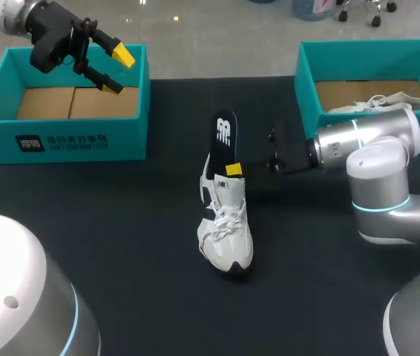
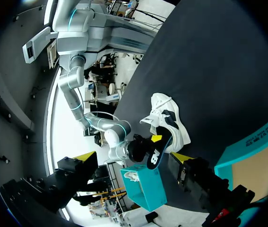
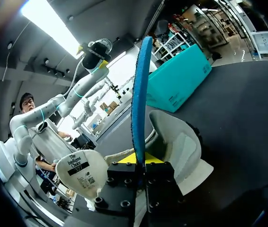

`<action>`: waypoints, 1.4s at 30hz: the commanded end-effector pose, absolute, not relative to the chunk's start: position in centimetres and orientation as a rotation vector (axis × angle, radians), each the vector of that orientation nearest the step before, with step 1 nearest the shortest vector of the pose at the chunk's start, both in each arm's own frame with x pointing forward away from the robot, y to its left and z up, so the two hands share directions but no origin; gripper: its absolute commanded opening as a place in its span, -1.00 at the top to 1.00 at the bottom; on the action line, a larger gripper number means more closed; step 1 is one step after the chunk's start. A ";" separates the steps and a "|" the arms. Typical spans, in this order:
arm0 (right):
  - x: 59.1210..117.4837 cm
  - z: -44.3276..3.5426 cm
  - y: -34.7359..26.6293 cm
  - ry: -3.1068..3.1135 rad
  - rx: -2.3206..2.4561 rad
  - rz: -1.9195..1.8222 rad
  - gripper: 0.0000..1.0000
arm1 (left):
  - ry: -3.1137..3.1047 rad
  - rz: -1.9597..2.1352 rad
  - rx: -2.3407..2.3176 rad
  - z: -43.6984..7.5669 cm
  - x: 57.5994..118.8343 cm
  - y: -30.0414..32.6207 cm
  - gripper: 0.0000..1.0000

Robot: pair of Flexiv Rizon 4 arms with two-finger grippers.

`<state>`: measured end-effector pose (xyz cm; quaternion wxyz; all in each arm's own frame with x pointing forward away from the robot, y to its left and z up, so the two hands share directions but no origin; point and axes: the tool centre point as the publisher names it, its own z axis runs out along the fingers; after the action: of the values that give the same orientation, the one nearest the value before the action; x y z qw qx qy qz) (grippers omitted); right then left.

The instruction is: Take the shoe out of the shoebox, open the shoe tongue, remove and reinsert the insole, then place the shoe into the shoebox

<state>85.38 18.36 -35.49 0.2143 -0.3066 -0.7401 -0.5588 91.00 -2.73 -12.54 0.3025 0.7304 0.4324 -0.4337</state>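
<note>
Shoe [image 1: 226, 230]: flat on the table [image 1: 121, 215].
Insole [image 1: 225, 136]: upright at the heel.
Right gripper [image 1: 234, 170]: clamped on the insole.
Left gripper [image 1: 116, 72]: jaws apart — above the left box [image 1: 61, 141].

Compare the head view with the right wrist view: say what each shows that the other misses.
Only the head view: the right shoebox with a second shoe inside. Only the right wrist view: the labelled underside of the tongue. Both: the shoe outside the boxes, the upright insole in the right gripper, the left shoebox and the open left gripper.
</note>
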 end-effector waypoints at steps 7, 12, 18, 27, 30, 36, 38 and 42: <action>84.3 -34.6 18.7 -2.064 -0.847 -1.559 0.62 | 1.147 -1.148 1.939 -12.5 91.0 -2.7 -1.00; 85.7 -32.9 18.9 -2.095 -0.800 -1.583 0.47 | 1.147 -1.148 1.939 -12.5 91.0 -2.7 -1.00; 86.8 -32.8 19.5 -2.102 -0.769 -1.583 0.48 | 1.147 -1.148 1.939 -12.5 91.0 -2.7 -1.00; 86.1 -34.5 19.9 -2.063 -0.769 -1.532 1.00 | 1.147 -1.148 1.939 -12.5 91.0 -2.7 -1.00; 85.5 -35.2 19.6 -2.043 -0.782 -1.499 1.00 | 1.147 -1.148 1.939 -12.5 91.0 -2.7 -1.00; 83.8 -36.6 18.9 -2.020 -0.826 -1.438 1.00 | 1.147 -1.148 1.939 -12.5 91.0 -2.7 -1.00; 83.5 -36.8 18.8 -2.014 -0.835 -1.430 1.00 | 1.147 -1.148 1.939 -12.5 91.0 -2.7 -1.00; 83.0 -37.0 18.7 -2.009 -0.846 -1.421 1.00 | 1.147 -1.148 1.939 -12.5 91.0 -2.7 -1.00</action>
<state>83.66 18.74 -36.54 0.2691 -0.3106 -0.7448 -0.5258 91.00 -2.72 -12.54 0.3025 0.7304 0.4324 -0.4337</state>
